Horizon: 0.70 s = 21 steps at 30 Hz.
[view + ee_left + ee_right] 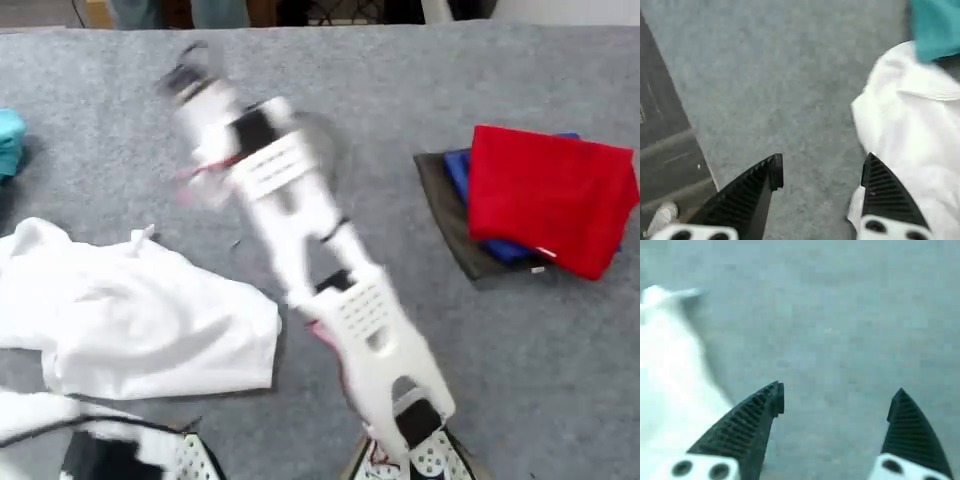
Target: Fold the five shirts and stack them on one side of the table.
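Jaws are being held wide and empty on left gripper (825, 162) and right gripper (840, 390). Three shirts, red shirt (550, 195) uppermost, are being seen stacked at centre right. White shirt (130, 320), lower left, and teal shirt (8, 140), left edge, are being left unfolded.

Our right gripper (839, 390) hung over the grey table (840, 305), jaws spread wide with bare table between them. We saw a white shirt (667, 370) lying crumpled beside one finger (747, 427), its edge running behind that finger.
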Motion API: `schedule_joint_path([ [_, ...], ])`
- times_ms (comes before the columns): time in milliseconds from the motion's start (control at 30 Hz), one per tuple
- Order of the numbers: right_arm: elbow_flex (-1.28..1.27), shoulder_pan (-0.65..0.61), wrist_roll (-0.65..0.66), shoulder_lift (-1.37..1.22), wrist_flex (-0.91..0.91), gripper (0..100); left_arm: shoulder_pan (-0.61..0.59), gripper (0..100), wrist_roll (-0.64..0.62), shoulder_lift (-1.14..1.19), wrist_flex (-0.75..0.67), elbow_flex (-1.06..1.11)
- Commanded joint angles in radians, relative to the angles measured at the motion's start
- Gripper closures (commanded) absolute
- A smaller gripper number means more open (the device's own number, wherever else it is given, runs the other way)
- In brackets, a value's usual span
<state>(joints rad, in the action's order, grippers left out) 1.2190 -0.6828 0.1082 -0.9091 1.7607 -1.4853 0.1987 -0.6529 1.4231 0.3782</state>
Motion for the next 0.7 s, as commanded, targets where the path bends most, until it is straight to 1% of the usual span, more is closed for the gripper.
schedule_joint_path([
  [0,-0.099,-0.146,-0.117,0.065,0.002,65.9,-0.133,73,0.052,0.084,-0.112,0.013],
  [100,-0.197,-0.222,-0.178,0.064,-0.003,65.9,-0.165,73,0.069,0.157,-0.137,0.012],
  [167,-0.260,-0.250,-0.183,0.064,-0.029,65.9,-0.166,73,0.069,0.192,-0.141,0.010],
  [333,-0.409,-0.253,-0.181,0.064,-0.097,67.2,-0.159,73,0.069,0.224,-0.138,0.012],
  [400,-0.447,-0.253,-0.181,0.064,-0.101,74.5,-0.159,73,0.069,0.226,-0.141,0.012],
  [500,-0.463,-0.235,-0.153,0.064,-0.112,94.6,-0.157,73,0.069,0.232,-0.141,0.012],
  [533,-0.460,-0.219,-0.135,0.064,-0.114,99.3,-0.157,73,0.069,0.232,-0.141,0.012],
  [600,-0.460,-0.163,-0.129,0.068,-0.109,94.9,-0.157,73,0.069,0.233,-0.141,0.012],
  [667,-0.460,-0.091,-0.124,0.071,-0.107,97.7,-0.157,73,0.069,0.233,-0.141,0.012],
])
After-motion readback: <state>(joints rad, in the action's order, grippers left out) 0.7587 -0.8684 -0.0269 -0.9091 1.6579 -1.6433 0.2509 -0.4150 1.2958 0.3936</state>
